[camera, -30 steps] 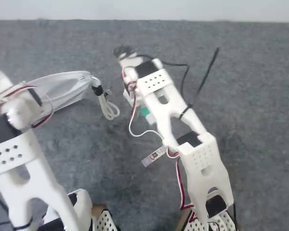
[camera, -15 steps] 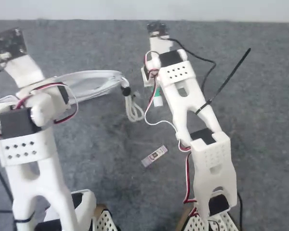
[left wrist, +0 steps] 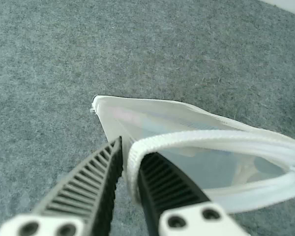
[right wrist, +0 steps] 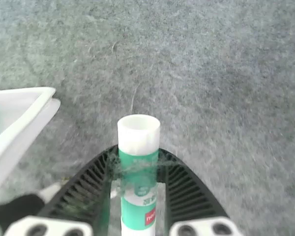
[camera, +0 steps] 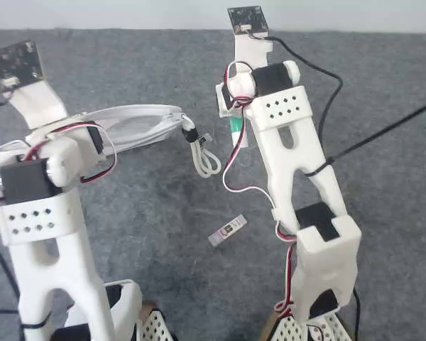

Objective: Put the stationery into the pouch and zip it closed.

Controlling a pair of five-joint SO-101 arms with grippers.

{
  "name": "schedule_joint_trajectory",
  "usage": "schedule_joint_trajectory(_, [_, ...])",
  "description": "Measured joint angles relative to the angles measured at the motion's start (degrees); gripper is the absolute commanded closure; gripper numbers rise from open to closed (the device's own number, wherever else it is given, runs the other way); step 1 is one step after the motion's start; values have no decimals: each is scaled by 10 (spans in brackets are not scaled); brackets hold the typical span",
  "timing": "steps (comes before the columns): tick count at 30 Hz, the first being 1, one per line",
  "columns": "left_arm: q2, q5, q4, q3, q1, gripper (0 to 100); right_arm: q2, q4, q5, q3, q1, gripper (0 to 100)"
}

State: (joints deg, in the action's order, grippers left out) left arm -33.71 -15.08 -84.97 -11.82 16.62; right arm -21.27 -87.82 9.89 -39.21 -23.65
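A white translucent pouch (camera: 138, 124) hangs above the grey carpet with its mouth open, held up at its rim (left wrist: 196, 140). My left gripper (left wrist: 125, 150) is shut on that rim near one end. A white cord loop (camera: 206, 160) dangles from the pouch's zipper end. My right gripper (right wrist: 137, 157) is shut on a green-and-white glue stick (right wrist: 138, 142), whose white cap points forward; in the high view the glue stick (camera: 238, 135) hangs just right of the pouch's open end. A small flat white item (camera: 227, 229) lies on the carpet between the two arms.
Grey carpet (camera: 383, 185) covers the whole table, with a white wall at the back. A thin black cable tie (camera: 383, 131) sticks out from the right arm. The arm bases (camera: 149, 323) stand at the near edge.
The left arm has carried the pouch to the right. The right arm has swung right and away from the camera, with the glue stick raised off the carpet.
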Motion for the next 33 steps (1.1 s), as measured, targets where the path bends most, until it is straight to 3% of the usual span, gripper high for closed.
schedule_joint_trajectory(21, [0, 0, 0, 0, 0, 989, 195, -102, 0, 47, -73, 993])
schedule_joint_trajectory(26, [0, 0, 0, 0, 11, 989, 306, -31, 0, 168, -82, 993])
schedule_joint_trajectory(33, [0, 0, 0, 0, 18, 989, 503, 188, 0, 427, -83, 993])
